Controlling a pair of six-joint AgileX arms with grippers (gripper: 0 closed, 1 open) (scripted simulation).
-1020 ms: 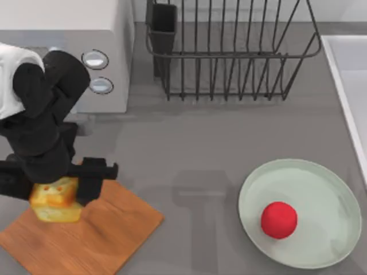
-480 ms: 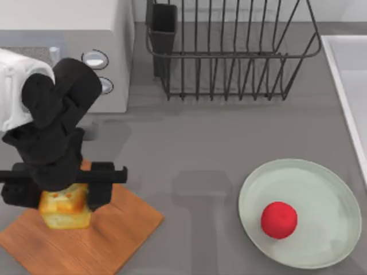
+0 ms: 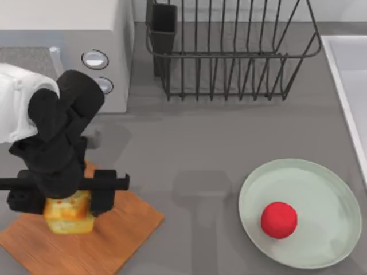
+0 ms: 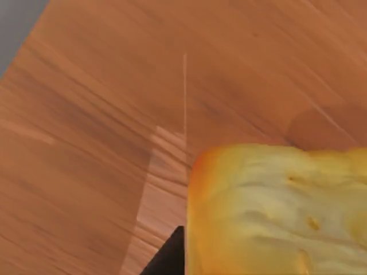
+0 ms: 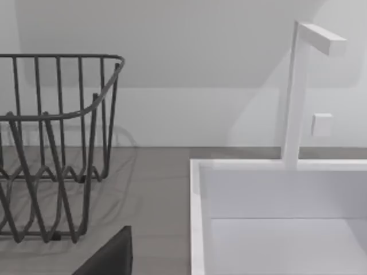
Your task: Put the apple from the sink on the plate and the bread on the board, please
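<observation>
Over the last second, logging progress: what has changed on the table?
The left hand, with the bread between its fingers, slid a little toward the top view's right and near edge over the board. Apple on the plate, rack and microwave stayed put.

Grey table [image 3: 206,143], board [image 3: 114,240], plate [image 3: 321,195], rack [image 3: 229,57]

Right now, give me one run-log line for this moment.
left gripper: over square wooden board, around golden bread cube | red apple: on mint-green round plate | right arm: by white sink
</observation>
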